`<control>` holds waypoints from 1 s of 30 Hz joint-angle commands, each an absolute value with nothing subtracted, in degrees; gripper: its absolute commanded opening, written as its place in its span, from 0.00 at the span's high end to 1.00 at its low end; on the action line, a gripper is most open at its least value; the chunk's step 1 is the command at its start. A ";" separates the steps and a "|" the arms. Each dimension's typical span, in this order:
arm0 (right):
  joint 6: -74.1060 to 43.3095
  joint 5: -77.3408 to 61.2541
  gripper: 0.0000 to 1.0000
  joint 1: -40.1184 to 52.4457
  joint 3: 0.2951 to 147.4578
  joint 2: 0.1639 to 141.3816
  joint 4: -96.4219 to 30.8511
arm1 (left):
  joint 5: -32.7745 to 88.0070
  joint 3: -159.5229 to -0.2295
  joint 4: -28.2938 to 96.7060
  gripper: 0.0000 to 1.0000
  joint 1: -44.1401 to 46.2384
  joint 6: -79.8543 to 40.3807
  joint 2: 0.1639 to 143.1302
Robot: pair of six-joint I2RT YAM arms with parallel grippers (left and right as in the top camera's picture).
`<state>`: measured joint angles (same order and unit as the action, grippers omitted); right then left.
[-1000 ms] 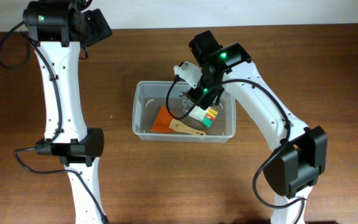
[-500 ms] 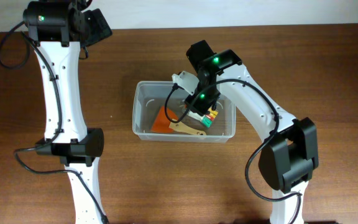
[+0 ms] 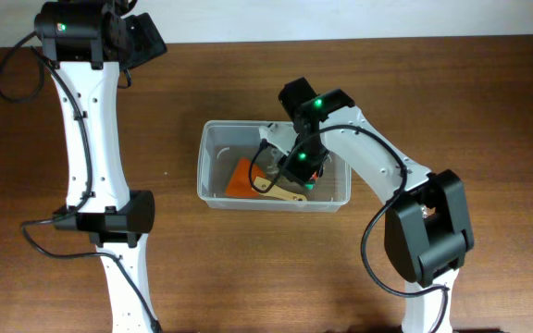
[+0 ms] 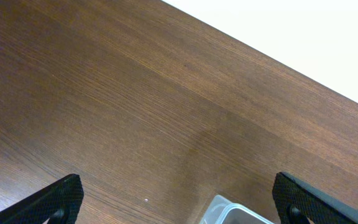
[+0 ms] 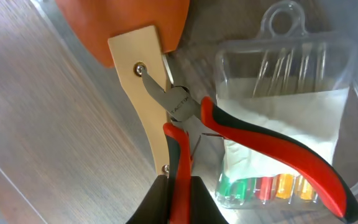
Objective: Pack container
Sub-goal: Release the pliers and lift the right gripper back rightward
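Note:
The clear plastic container (image 3: 209,166) sits mid-table; one corner shows in the left wrist view (image 4: 225,210). Inside lie an orange scraper with a pale wooden handle (image 3: 244,176), also in the right wrist view (image 5: 145,68), and a clear pack of coloured-handled screwdrivers (image 5: 284,124). My right gripper (image 3: 290,168) is down in the container, shut on one handle of red-and-black pliers (image 5: 241,134); in the right wrist view the gripper (image 5: 180,202) pinches the red handle. My left gripper (image 4: 176,199) is open and empty, high at the table's back left.
Brown wooden tabletop (image 3: 452,102) all round the container. The left arm's white column (image 3: 95,139) stands left of the container. The table's far edge meets a white wall (image 4: 303,37).
My right gripper has gone down into the container with the pliers, over the screwdriver pack. The left arm has not moved.

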<state>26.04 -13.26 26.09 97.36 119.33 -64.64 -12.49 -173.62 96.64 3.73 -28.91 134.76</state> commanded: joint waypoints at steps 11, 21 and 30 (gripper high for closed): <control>26.72 -14.59 0.80 26.57 98.32 119.52 -65.06 | -12.93 -174.25 96.66 0.01 3.68 -28.38 133.38; 26.52 -5.32 0.28 26.52 115.28 119.26 -79.05 | -12.91 -174.25 96.66 0.01 3.68 -28.38 133.38; 22.31 1.23 0.01 23.64 124.97 114.30 -88.14 | -12.93 -174.25 96.66 0.01 3.68 -28.38 133.38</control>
<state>25.12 -2.76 25.56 123.00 118.48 -87.09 -12.49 -173.62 96.64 3.73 -28.91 134.76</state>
